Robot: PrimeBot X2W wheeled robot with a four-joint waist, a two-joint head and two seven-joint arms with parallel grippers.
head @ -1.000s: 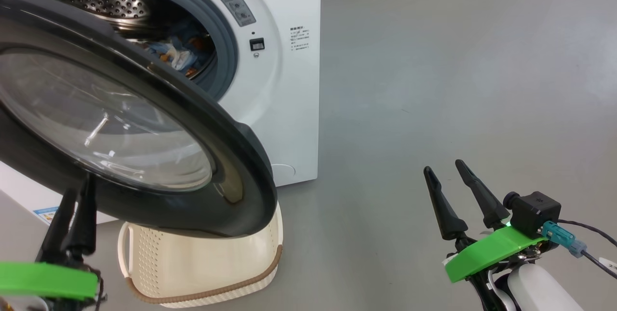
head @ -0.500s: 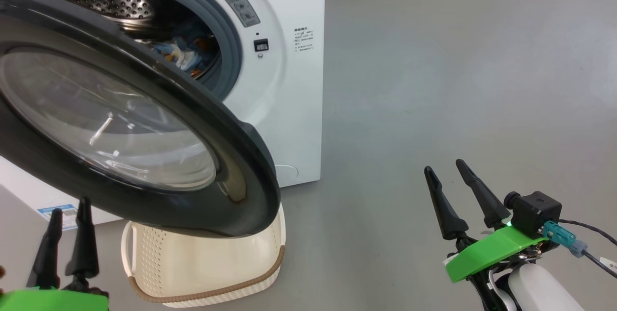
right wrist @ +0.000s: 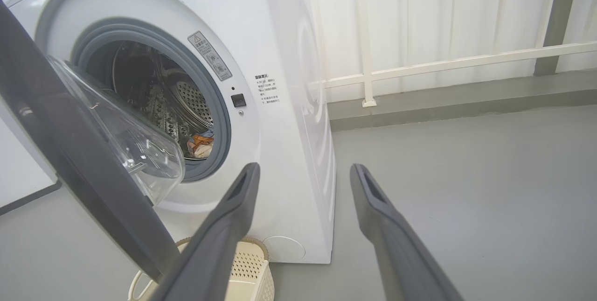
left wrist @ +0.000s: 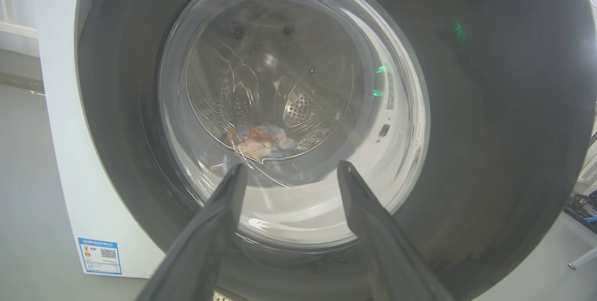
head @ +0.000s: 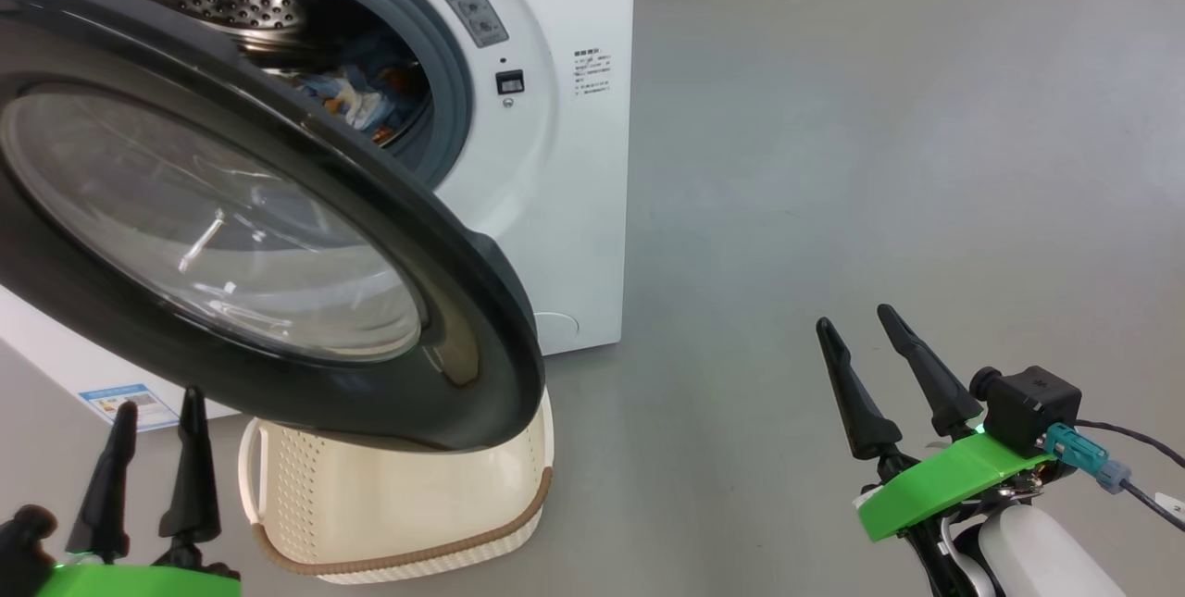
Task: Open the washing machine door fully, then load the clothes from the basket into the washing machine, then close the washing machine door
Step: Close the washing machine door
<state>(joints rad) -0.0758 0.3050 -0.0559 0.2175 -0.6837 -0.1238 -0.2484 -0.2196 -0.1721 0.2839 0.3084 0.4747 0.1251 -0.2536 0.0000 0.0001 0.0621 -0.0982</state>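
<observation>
Clothes [head: 356, 102] lie inside the washing machine [head: 574, 208], the washing machine door [head: 231, 208] ajar above the basket [head: 398, 504] on the floor [head: 833, 162]. My left pincer [head: 159, 401] and right pincer [head: 854, 317] gape empty; a glancing shove may leave it unlatched.

The part-open door [head: 481, 338] stands across most of the drum opening [head: 324, 32], leaving a gap along its right edge, and overhangs the basket [head: 389, 504], blocking reach from above. The left gripper [head: 159, 400] faces the door's outer face; right of the washer [head: 574, 208], floor [head: 879, 116] lies open around the right gripper [head: 854, 317].
</observation>
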